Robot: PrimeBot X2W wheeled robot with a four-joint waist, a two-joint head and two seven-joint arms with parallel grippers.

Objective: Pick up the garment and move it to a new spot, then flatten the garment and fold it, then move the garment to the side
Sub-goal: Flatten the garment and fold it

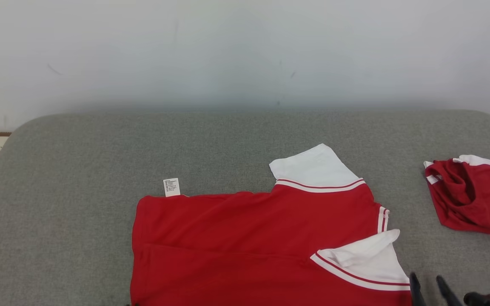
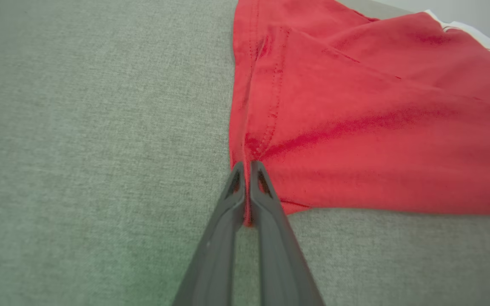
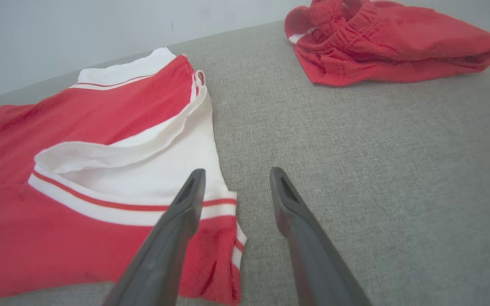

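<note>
– So, what is the head camera showing?

– A red shirt with white sleeves is lying spread out on a gray cushion, running down to the bottom edge of the view. A small white label is sticking out at its far left corner. A pair of red shorts is sitting bunched up well apart on the right. The right gripper is poking in at the lower right, just beside the near white sleeve.

– And the left wrist camera?

– The left gripper is pinching the hem corner of the shirt. Its two fingers are pressing together, and a sliver of red cloth is showing between them. The cloth is fanning out from the tips in creases, up and to the right.

– What is the right wrist camera giving?

– The right gripper's fingers are standing wide apart, gripping nothing. One finger is crossing in front of the striped cuff of the near sleeve, while the other is hanging over bare cushion. The shorts are lying at the top right, the waistband turned toward the camera.

– Is either finger touching the sleeve?

– I am not managing to tell.
</note>
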